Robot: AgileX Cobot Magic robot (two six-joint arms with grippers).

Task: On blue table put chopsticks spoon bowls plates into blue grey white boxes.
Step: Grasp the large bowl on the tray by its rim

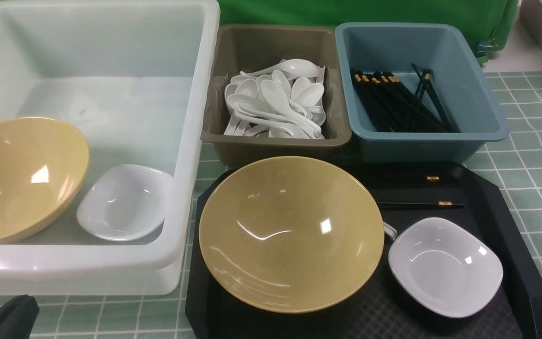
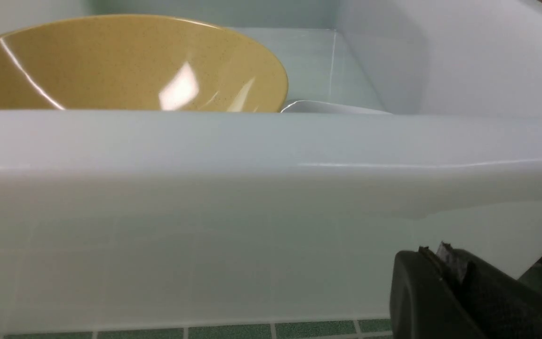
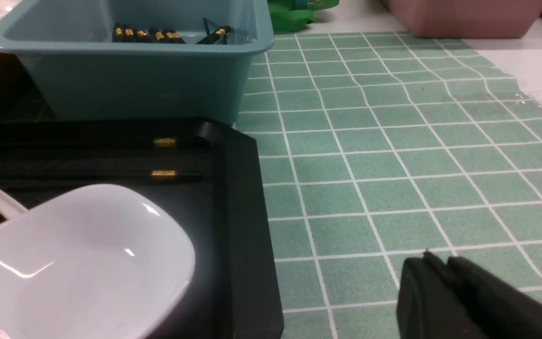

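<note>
bright, even light falls from overhead, and shadows are soft and short. the glossy mustard-yellow round bowl (image 1: 291, 234) on the black textured octagonal tray (image 1: 224, 320) carries white glints and curved streaks of glare. the small glossy white rounded-square dish (image 1: 445, 266) beside it shows fainter ones. the tray is so dark that its texture nearly drowns. in the left wrist view the large translucent white plastic tub (image 2: 252, 188) looks milky and soft, and the left gripper (image 2: 433, 254) is a blurred dark mass. the right gripper (image 3: 435, 261) is likewise out of focus, while the pale blue-green tiled table (image 3: 393, 141) is sharp.
</note>
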